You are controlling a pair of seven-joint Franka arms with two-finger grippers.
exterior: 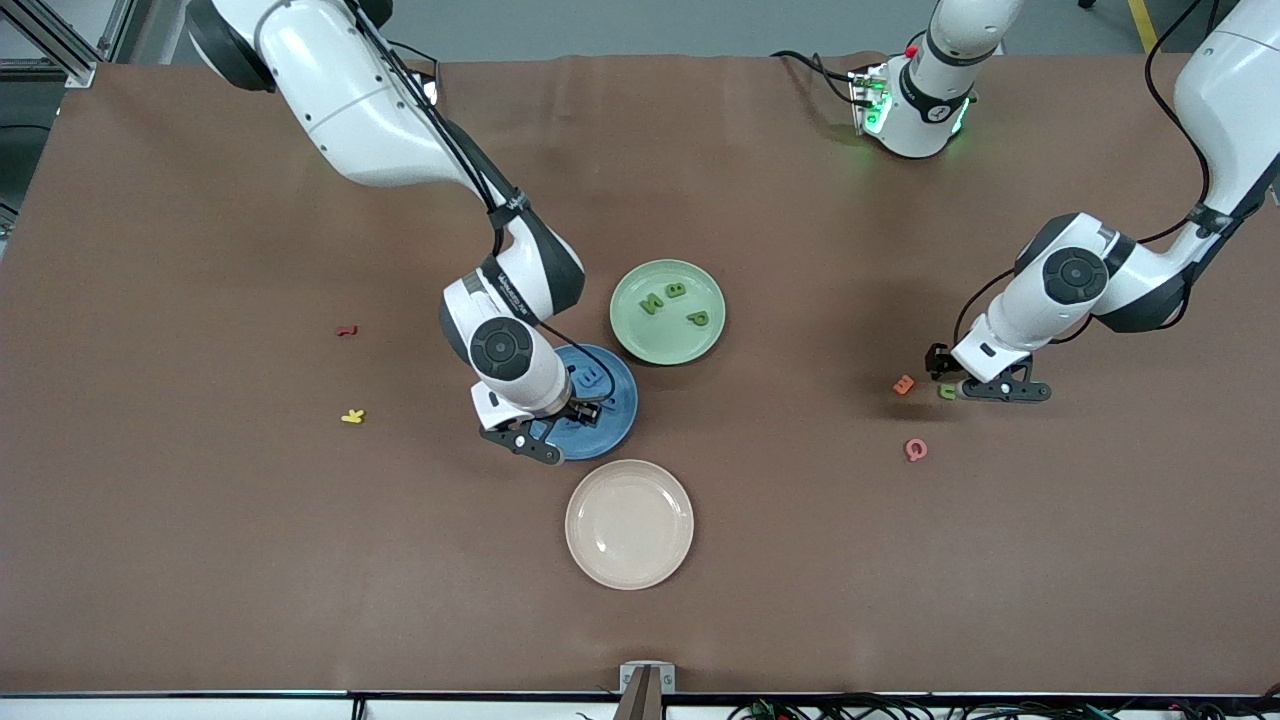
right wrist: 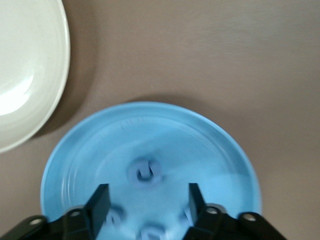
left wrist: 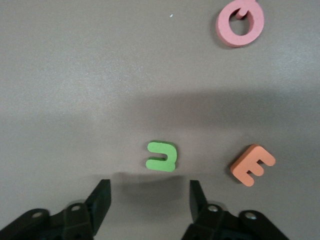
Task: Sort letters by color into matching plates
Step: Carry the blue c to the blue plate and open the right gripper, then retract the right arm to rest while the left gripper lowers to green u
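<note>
Three greens plated, one still on the tabletop

Three green letters [exterior: 676, 303] lie in the green plate [exterior: 630, 325]. Over at the left arm's end, the left pincer [left wrist: 149, 199] hangs low, fingers apart and empty, right by the last green letter [left wrist: 162, 156], which lies flat between an orange E [left wrist: 252, 164] and those fingers. A pink letter [left wrist: 240, 21] lies nearby. Right pincer [right wrist: 145, 201] sits over the blue plate [right wrist: 200, 145], fingers spread, clamping nothing, blue letters [right wrist: 145, 172] lying in the plate beneath it.
</note>
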